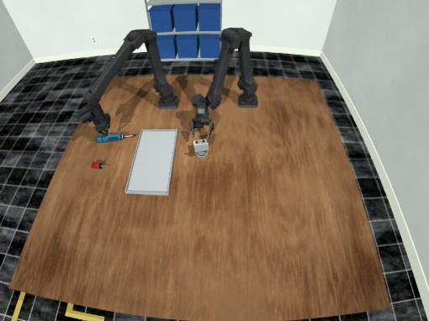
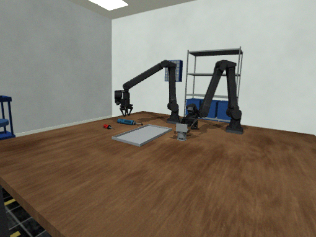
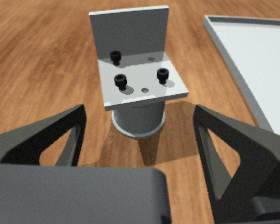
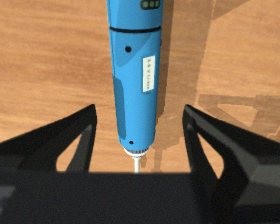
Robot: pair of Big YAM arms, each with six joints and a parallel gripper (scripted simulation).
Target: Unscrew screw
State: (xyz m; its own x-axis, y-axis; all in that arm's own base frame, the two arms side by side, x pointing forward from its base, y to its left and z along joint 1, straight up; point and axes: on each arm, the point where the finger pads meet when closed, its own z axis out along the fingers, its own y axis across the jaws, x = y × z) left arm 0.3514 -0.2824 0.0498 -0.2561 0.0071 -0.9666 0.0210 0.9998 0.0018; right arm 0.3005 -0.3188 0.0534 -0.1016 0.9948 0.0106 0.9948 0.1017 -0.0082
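The joint module (image 1: 201,152) stands upright on the table, a grey cylinder with a grey L-shaped bracket (image 3: 135,60) on top. Three black screws (image 3: 120,80) stand in the bracket; I cannot tell which sits lowest. My left gripper (image 1: 202,130) is open just behind the module, and in the left wrist view (image 3: 139,135) its fingers reach toward either side without touching. The blue electric screwdriver (image 1: 111,138) lies flat on the table. My right gripper (image 1: 102,130) is open and hovers above it, with the barrel (image 4: 135,75) showing between the fingers.
A flat grey tray (image 1: 152,160) lies between the screwdriver and the module. A small red tool (image 1: 97,165) lies on the table in front of the screwdriver. A shelf with blue bins (image 1: 185,24) stands behind the arms' bases.
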